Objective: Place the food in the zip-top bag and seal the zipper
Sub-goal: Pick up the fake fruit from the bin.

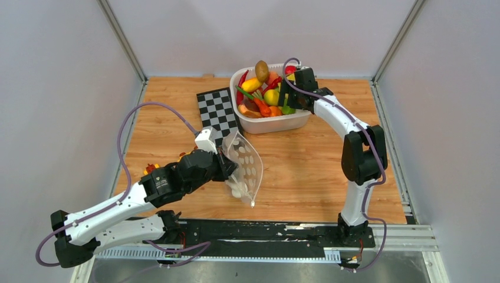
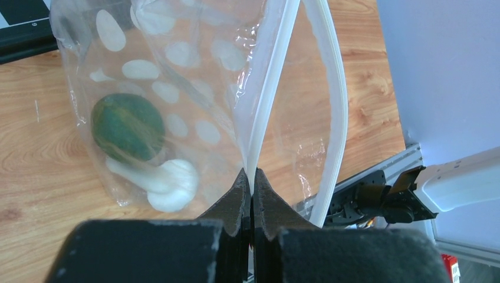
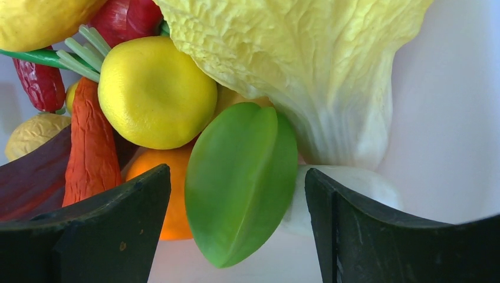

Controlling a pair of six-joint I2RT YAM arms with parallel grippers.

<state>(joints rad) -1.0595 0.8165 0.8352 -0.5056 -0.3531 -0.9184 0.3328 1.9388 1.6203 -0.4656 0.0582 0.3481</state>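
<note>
My right hand (image 3: 236, 177), wide open, should straddle the green star fruit (image 3: 239, 212) squarely before closing, while my left hand (image 2: 252, 184) pinches the zipper (image 2: 268, 100) of the zip-top bag (image 2: 177, 88).

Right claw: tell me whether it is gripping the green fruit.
No: the right claw stands open, one finger on each side of the green fruit, with gaps showing.

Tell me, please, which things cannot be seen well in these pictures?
Top view: green fruit, partly hidden by the right gripper above the tub.
Left wrist view: far end of the zip-top bag, cut off by the frame.
Top view: small red and yellow things, mostly behind the left arm.
</note>
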